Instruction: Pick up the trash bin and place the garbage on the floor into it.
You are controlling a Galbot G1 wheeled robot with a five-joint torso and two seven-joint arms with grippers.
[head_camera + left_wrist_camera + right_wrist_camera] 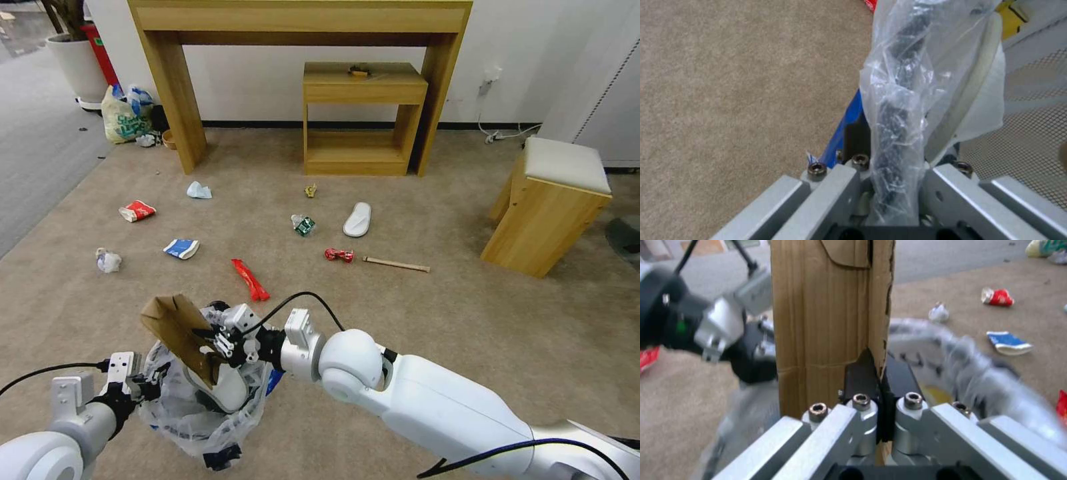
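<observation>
- Brown cardboard (179, 333) is what we see clamped between the narrow fingers of the right gripper (217, 341), low and left of centre in the head view; the sheet stands tilted, its lower end down inside the trash bin (200, 407).
- We see the same cardboard in the right wrist view (826, 323), rising upright from the closed fingertip pads (861, 380).
- We find the trash bin at the bottom left of the head view, its clear plastic liner crinkled around the rim and a white slipper (230, 393) lying inside it.
- We see the left gripper (143, 387) at the bin's left edge, its fingers pinched onto the rim and liner; the left wrist view shows bunched plastic and black rim (898, 110) passing between them.
- We count further litter on the beige carpet (467, 320) across the middle of the head view: a second white slipper (358, 219), a wooden stick (396, 265), a red wrapper (251, 280), a red carton (137, 211), a blue carton (181, 248), crumpled tissues (108, 260) and a small red can (339, 255).
- We note a wooden desk (300, 20) along the top, a small wooden shelf (363, 120) under it, and a padded stool (550, 207) at the right.
</observation>
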